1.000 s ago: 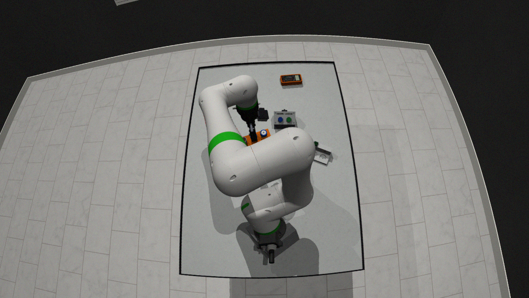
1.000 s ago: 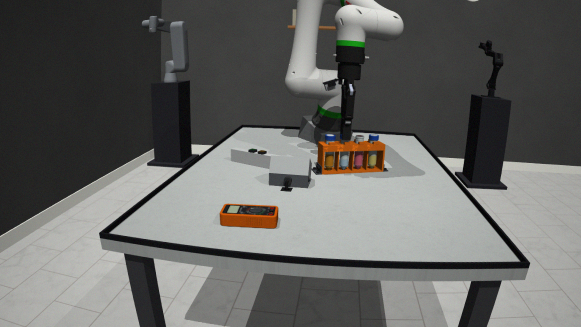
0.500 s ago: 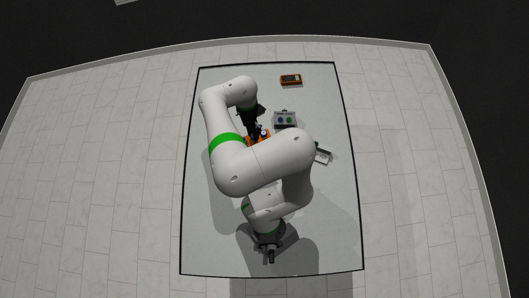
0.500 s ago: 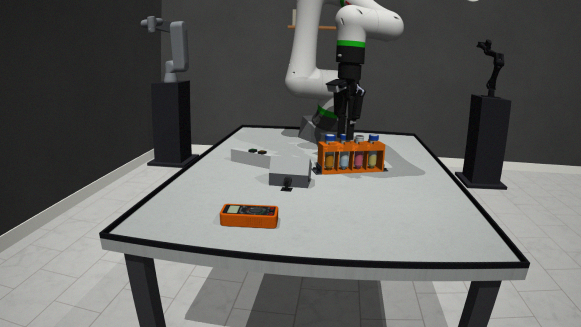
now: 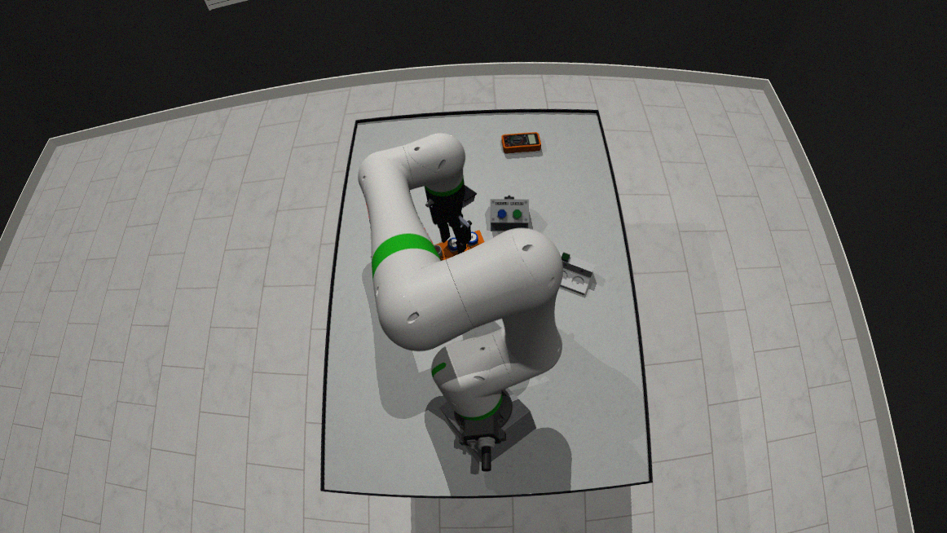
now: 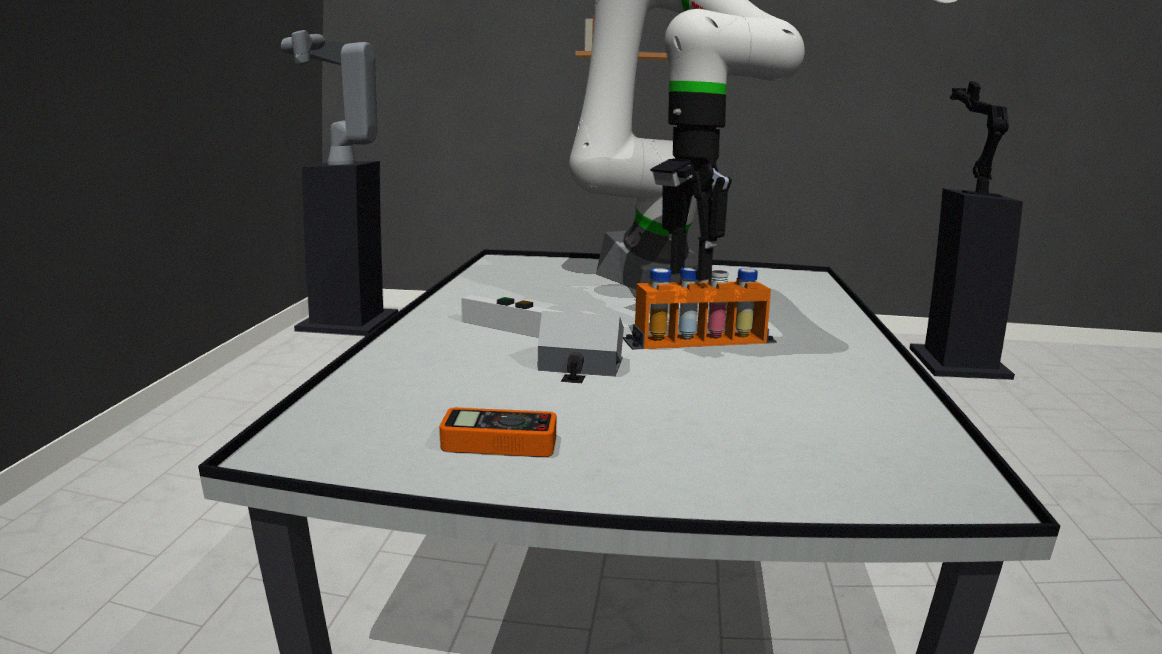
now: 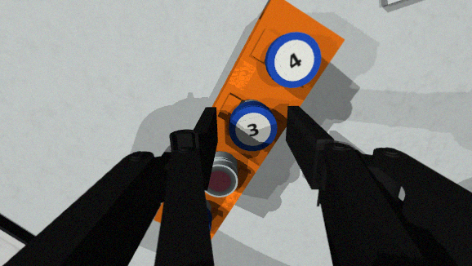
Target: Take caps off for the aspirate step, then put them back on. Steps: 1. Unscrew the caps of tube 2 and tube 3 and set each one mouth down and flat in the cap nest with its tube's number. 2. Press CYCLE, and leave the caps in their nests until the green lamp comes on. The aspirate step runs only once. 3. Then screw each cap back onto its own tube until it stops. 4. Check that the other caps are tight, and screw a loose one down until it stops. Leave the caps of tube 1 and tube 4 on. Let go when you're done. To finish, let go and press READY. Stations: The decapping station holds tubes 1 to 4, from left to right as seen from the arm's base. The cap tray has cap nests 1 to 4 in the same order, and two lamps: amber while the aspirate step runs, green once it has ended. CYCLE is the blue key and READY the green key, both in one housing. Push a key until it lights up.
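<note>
The orange decapping station (image 7: 261,118) holds the tubes. In the wrist view my gripper (image 7: 251,124) straddles blue cap 3 (image 7: 253,126), which sits on its tube. There is a gap between the cap and each finger, so the gripper is open. Cap 4 (image 7: 293,60) is on its tube beyond. Tube 2 (image 7: 220,179) stands uncapped, with pink liquid showing in its mouth. Cap 1 is mostly hidden behind my left finger. In the exterior view the gripper (image 6: 691,259) hangs upright over the station (image 6: 703,312). I cannot see tube 2's cap in any view.
The key housing (image 5: 508,213) with the blue key (image 5: 501,214) and green key (image 5: 517,214) stands beside the station. The cap tray (image 5: 574,278) lies further right, partly hidden by my arm. An orange multimeter (image 6: 497,430) lies near the table's far end.
</note>
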`<state>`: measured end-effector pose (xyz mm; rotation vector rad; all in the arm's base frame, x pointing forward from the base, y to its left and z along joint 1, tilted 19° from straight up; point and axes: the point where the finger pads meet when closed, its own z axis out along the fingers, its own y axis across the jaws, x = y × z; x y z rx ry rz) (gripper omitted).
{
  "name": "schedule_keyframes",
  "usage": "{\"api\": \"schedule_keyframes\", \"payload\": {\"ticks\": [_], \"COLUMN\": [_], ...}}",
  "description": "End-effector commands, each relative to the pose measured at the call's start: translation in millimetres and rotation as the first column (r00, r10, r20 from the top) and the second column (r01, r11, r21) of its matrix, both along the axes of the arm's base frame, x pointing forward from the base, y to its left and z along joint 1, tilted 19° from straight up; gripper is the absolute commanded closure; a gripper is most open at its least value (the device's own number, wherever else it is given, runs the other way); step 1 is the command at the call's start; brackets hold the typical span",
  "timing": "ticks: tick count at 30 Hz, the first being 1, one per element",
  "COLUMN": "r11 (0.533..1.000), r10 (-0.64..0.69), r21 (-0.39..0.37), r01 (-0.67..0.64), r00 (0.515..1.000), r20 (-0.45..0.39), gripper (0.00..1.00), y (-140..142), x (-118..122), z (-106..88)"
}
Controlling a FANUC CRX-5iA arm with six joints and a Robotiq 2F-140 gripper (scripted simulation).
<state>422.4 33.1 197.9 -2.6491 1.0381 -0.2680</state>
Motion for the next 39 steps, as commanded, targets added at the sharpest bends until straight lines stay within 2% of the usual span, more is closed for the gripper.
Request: {"api": "schedule_keyframes", "payload": {"ticks": [1, 5, 8, 10, 12, 16, 17, 23, 24, 38, 39], "r11": [1.0, 0.958, 0.924, 0.924, 0.839, 0.729, 0.718, 0.718, 0.718, 0.718, 0.751], "r10": [0.0, -0.274, -0.362, -0.362, -0.513, -0.641, -0.651, -0.651, -0.651, -0.651, -0.619], "r21": [0.0, 0.072, 0.093, 0.093, 0.121, 0.14, 0.14, 0.14, 0.14, 0.141, 0.137], "r01": [0.0, 0.279, 0.371, 0.371, 0.531, 0.67, 0.682, 0.682, 0.682, 0.682, 0.646], "r00": [1.0, 0.959, 0.927, 0.927, 0.845, 0.74, 0.729, 0.729, 0.729, 0.729, 0.761], "r20": [0.002, -0.066, -0.094, -0.094, -0.148, -0.206, -0.21, -0.21, -0.21, -0.21, -0.194], "gripper": [0.59, 0.59, 0.59, 0.59, 0.59, 0.59, 0.59, 0.59, 0.7, 0.7, 0.7], "y": [-0.2, -0.3, -0.3, -0.3, -0.4, -0.3, -0.3, -0.2, -0.2, -0.2, -0.1], "x": [0.4, 0.5, 0.5, 0.5, 0.5, 0.4, 0.5, 0.6, 0.6, 0.6, 0.5], "z": [0.9, 0.9, 0.9, 0.9, 0.9, 0.9, 0.9, 1.0, 1.0, 1.1, 1.1]}}
